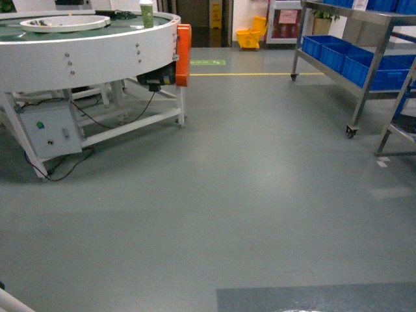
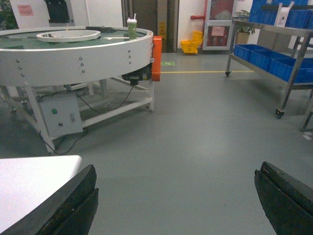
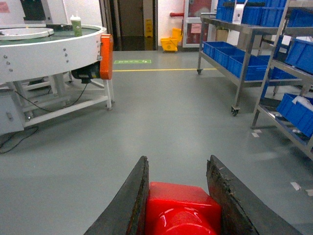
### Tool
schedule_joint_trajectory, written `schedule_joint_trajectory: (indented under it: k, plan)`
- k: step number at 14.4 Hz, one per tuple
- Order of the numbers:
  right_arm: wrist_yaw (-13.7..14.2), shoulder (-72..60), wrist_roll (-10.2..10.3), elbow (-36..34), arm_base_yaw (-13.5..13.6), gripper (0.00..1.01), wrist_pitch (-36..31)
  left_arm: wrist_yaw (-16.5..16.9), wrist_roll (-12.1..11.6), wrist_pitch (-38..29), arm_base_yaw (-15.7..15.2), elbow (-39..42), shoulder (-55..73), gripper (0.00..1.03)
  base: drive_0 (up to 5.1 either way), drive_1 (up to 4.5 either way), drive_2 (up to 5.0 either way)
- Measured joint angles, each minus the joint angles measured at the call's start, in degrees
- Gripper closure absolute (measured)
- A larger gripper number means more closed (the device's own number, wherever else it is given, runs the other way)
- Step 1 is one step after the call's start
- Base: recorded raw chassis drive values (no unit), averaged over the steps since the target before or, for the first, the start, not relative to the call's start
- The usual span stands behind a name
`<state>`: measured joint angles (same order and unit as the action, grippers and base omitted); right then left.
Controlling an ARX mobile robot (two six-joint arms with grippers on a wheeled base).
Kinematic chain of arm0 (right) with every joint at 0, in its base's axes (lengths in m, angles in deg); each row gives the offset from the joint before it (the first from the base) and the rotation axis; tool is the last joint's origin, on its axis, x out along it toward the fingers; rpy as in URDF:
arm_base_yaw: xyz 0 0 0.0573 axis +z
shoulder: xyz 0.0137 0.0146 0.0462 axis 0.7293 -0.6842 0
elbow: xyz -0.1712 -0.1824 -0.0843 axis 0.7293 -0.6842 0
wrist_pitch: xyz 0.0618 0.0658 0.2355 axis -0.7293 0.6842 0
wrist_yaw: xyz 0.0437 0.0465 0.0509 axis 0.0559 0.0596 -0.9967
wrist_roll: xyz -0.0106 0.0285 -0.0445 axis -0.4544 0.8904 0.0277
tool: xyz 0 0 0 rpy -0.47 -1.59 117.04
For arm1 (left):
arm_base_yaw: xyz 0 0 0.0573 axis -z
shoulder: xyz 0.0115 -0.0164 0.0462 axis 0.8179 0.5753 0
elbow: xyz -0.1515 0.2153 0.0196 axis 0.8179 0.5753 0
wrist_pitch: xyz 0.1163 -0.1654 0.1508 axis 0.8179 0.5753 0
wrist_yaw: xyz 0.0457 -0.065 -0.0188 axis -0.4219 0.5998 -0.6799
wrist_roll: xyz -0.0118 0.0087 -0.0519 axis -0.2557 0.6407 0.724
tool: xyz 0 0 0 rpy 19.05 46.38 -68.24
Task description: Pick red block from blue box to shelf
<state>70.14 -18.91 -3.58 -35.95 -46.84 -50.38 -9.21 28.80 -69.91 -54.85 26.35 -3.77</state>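
while the right gripper (image 3: 178,196) sits low in its wrist view, its two dark fingers (image 3: 131,205) are closed in on the red block (image 3: 182,211), glossy sides pressed against both pads, and the block hangs over bare grey floor (image 3: 161,122). left gripper (image 2: 176,205) is spread wide, one finger at each bottom corner of its view, nothing between them but floor. over on the right stands the shelf (image 3: 243,54), steel uprights on castors, deep-blue crates (image 3: 230,56) lined along its lower tier, well apart from the block. far left, the round white conveyor table (image 1: 91,52) carries a green cup (image 1: 147,14) near its rim, and a yellow mop bucket (image 1: 250,36) waits by the back wall. neither arm shows in the head view.
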Motion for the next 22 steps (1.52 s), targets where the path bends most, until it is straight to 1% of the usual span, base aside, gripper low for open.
schedule_joint_trajectory:
  k: [22]
  plan:
    - [0.0, 0.0, 0.0, 0.0, 0.0, 0.72, -0.04, -0.02, 0.0, -0.09, 0.02, 0.0, 0.0, 0.05, 0.0, 4.02, -4.1]
